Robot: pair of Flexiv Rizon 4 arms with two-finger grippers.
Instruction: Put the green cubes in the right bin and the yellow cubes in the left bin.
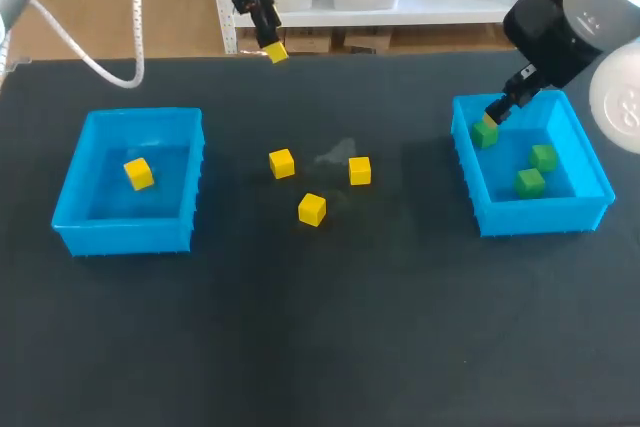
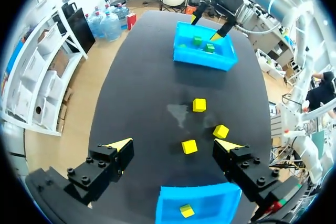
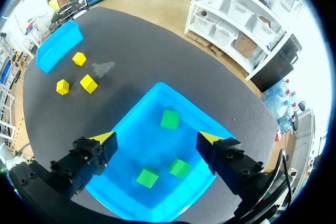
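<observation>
Right end effector (image 3: pixel 157 139) apart over right bin (image 3: pixel 193 123); left end effector (image 2: pixel 174 144) apart above table (image 2: pixel 147 77).

**Matt table, shiny bins**

The table (image 1: pixel 320 347) is matt black with a fine, cloth-like grain (1 pale smudge (image 1: pixel 335 154) dulls it near the middle). The left bin (image 1: pixel 70 197) and right bin (image 1: pixel 540 219) are blue plastic with a soft sheen, smooth inside and ribbed along the outer walls. The yellow cubes (image 1: pixel 312 209) and green cubes (image 1: pixel 531 183) look smooth and matt. The left gripper (image 2: pixel 175 144) and right gripper (image 3: pixel 157 138) are matt black with dark bolt heads.
</observation>
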